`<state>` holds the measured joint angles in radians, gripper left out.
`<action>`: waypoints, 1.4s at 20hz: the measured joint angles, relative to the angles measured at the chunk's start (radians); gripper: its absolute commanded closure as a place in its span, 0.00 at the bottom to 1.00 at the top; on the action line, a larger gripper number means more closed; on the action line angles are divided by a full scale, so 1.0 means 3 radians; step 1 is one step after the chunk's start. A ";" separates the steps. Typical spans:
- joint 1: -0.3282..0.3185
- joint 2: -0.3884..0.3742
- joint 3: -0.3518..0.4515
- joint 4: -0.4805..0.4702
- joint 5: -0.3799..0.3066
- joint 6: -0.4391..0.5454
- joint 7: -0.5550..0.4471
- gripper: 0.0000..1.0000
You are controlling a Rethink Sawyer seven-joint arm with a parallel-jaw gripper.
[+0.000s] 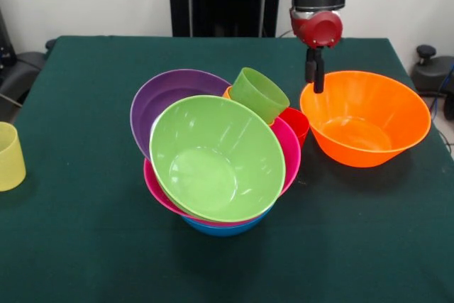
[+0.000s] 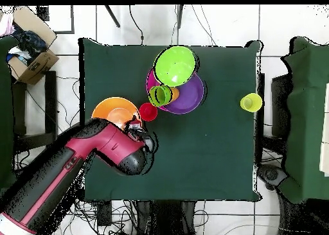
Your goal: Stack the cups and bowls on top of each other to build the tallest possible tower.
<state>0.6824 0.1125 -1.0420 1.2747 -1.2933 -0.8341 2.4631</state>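
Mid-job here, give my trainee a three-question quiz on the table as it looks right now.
1. True or false: the orange bowl is part of the pile.
2. Which bowl sits tilted on top of the pile? A) purple B) lime green C) blue
3. Fill in: the yellow cup stands alone near the table's ____.

Key:
1. False; it sits apart on the table, with the hand at its rim.
2. B, the lime green bowl.
3. Edge.

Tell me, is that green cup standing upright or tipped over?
Tipped. The green cup lies on its side against the pile of bowls, its open mouth facing away from the purple bowl.
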 measured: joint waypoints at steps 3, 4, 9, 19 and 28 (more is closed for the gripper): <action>-0.0011 -0.0002 0.0033 0.0002 0.0064 0.0026 -0.0002 0.00; -0.0030 -0.0003 0.0050 0.0004 0.0154 0.0030 -0.0026 0.00; -0.0065 -0.0017 0.0070 0.0008 0.0339 0.0030 -0.0160 0.00; -0.0102 -0.0036 0.0090 0.0010 0.0518 0.0030 -0.0677 0.00; 0.0022 0.0012 0.0090 0.0012 0.0148 0.0030 -0.0678 0.00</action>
<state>0.6891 0.1162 -1.0151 1.2783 -1.2491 -0.8251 2.2595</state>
